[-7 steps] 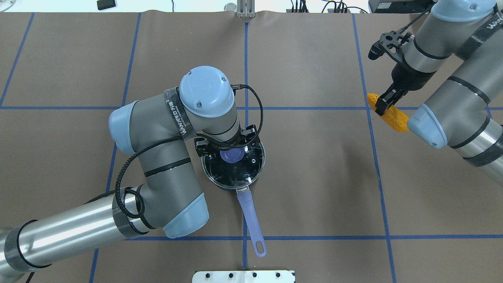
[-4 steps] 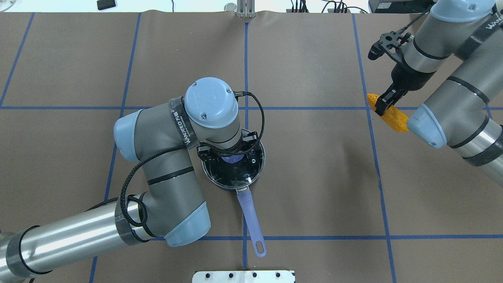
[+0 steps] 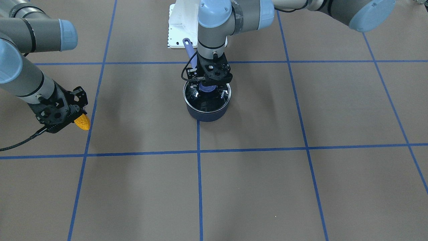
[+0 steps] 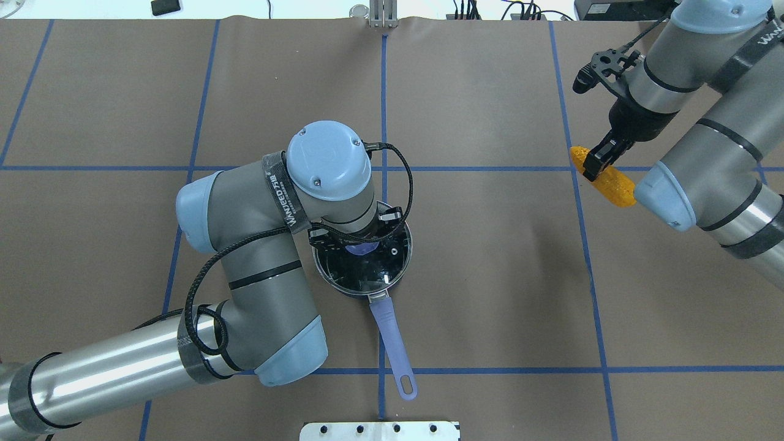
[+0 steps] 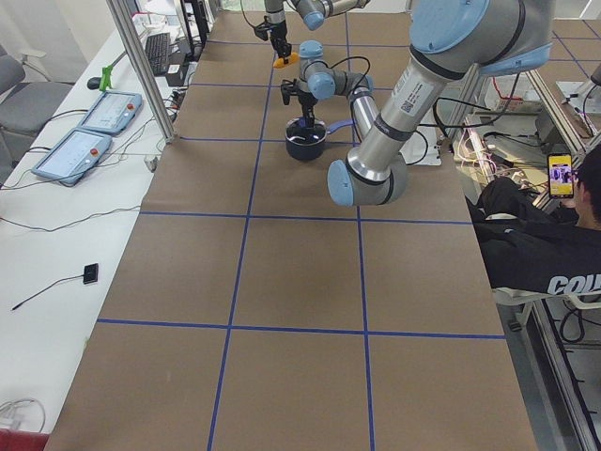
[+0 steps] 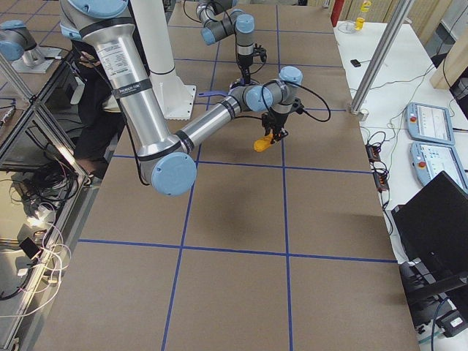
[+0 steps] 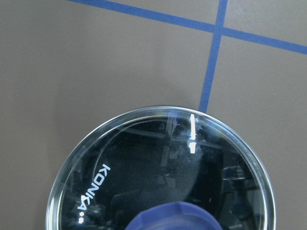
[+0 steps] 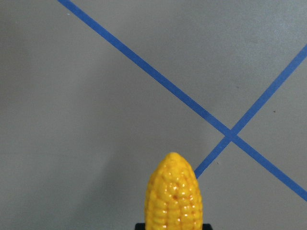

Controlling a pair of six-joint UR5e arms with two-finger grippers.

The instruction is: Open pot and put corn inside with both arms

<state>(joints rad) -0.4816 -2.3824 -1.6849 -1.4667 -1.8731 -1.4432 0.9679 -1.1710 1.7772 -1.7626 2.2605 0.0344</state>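
Overhead exterior: one pot (image 4: 367,274), one corn (image 4: 615,187) clamped in right end effector (image 4: 593,165); left end effector (image 3: 208,87): cannot tell.

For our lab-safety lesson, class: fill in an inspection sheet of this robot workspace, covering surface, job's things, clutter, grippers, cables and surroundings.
surface: brown mat with a blue tape grid, lying flat.
job's things: pot at centre, glass lid on, purple handle toward the robot; corn apart from the pot.
clutter: nothing seen.
grippers: left gripper at the lid's knob, grip cannot be told; right gripper shut on the corn.
cables: black cable loops off the left wrist above the pot; second cable trails from the right gripper.
surroundings: seated operator; two teach pendants off the mat.
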